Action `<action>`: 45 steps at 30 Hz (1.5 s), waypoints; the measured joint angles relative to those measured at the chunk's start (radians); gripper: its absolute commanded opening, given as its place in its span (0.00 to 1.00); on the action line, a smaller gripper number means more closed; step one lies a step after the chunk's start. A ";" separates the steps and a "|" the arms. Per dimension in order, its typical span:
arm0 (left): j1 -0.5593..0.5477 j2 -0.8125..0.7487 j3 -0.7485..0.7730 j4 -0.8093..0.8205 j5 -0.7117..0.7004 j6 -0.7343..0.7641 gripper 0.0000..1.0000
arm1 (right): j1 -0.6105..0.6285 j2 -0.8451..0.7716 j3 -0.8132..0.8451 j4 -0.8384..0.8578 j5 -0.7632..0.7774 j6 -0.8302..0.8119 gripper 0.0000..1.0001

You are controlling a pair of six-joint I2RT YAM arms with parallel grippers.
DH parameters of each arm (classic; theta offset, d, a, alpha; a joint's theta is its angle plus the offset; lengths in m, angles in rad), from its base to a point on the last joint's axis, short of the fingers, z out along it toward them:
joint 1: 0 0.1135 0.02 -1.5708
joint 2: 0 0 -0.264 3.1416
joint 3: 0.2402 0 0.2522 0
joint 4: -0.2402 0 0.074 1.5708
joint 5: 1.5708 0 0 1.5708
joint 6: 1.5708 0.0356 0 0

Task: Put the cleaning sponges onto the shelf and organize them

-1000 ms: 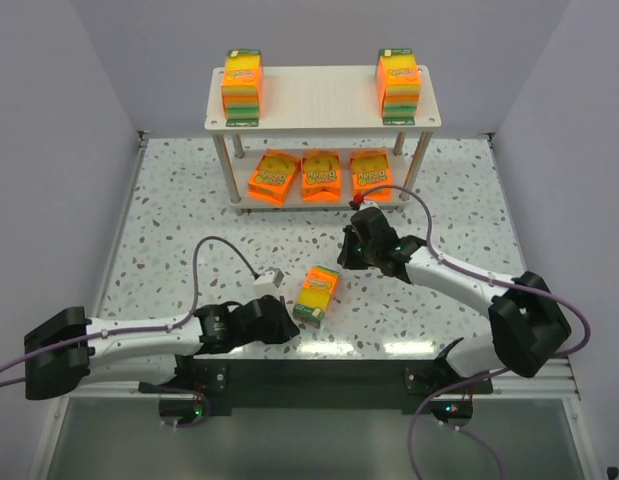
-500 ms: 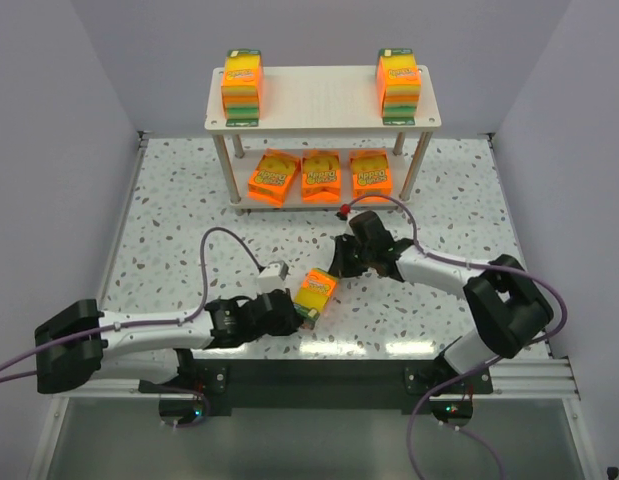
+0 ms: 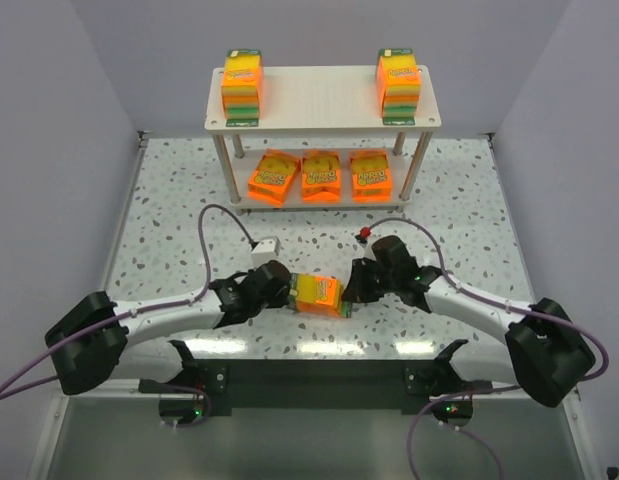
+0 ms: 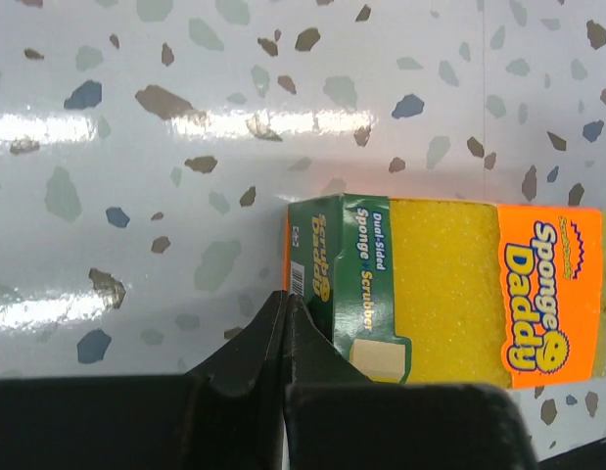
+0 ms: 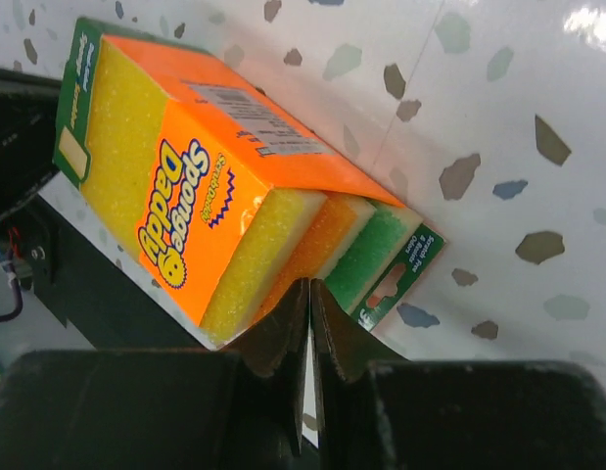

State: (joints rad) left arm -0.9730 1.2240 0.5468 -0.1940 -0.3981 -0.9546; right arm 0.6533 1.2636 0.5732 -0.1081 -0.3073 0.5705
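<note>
Loose sponge pack (image 3: 319, 296) has turned sideways; shelf (image 3: 324, 100) holds five packs (image 3: 321, 175)

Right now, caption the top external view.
Left gripper and right gripper flank a bright-orange sponge pack; five more sit on the pale two-tier wooden shelf.

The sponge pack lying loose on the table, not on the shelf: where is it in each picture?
Top external: sponge pack low centre, near the front edge.
Left wrist: sponge pack lower right.
Right wrist: sponge pack left and centre, lying diagonally.
Shared landmark: the speckled table under it.
</note>
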 measured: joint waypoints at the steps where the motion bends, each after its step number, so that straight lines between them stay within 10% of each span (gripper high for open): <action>1: 0.005 0.017 0.012 0.010 -0.002 0.013 0.00 | 0.002 -0.018 -0.015 -0.003 0.000 0.008 0.13; 14: 0.065 0.164 0.164 0.187 0.032 0.120 0.00 | 0.024 -0.214 -0.086 -0.150 0.121 0.154 0.94; 28: 0.083 -0.064 0.082 0.177 0.049 0.128 0.00 | 0.024 -0.444 -0.103 -0.195 0.209 0.391 0.88; 45: 0.154 -0.078 0.056 0.132 0.034 0.166 0.00 | 0.059 -0.271 -0.141 0.023 0.032 0.624 0.79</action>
State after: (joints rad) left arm -0.8185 1.1461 0.6033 -0.0616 -0.3637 -0.7891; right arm 0.7124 0.9928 0.4320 -0.0849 -0.2752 1.1942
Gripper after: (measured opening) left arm 0.015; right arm 0.792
